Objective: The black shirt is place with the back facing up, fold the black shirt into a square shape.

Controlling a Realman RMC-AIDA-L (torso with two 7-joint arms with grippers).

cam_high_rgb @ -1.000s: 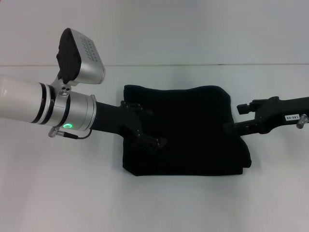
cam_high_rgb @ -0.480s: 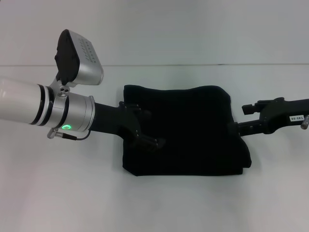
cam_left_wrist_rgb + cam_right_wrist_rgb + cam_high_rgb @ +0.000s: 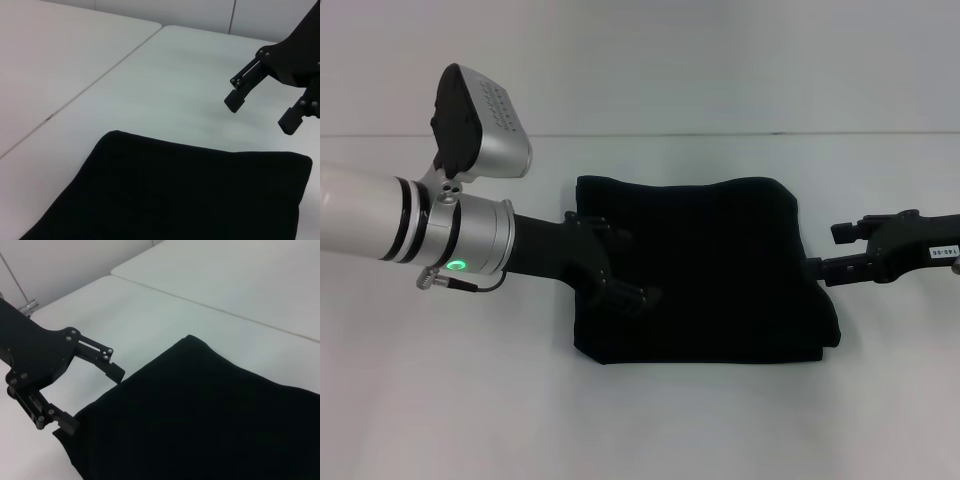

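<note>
You have the white worktop (image 3: pixel 720 430) filling the head view, with a seam line running across its far part. The black shirt (image 3: pixel 705 275) lies flat at its middle, folded into a thick, roughly square block; its far edge dips slightly at the centre and the near right corner bulges outward. No lettering shows on the upper face.

Your left arm, white and silver with a green light on its cuff, reaches in from the left. The left claw (image 3: pixel 625 265) sits over the shirt's left edge, fingers spread apart with nothing between them; the right wrist view shows both fingers (image 3: pixel 112 369) at the cloth's border, and you cannot tell if they touch it.

Your right claw (image 3: pixel 817 270) is just beside the shirt's right edge, held low over the worktop. In the left wrist view its two fingertips (image 3: pixel 233 101) stand apart, empty, clear of the cloth
</note>
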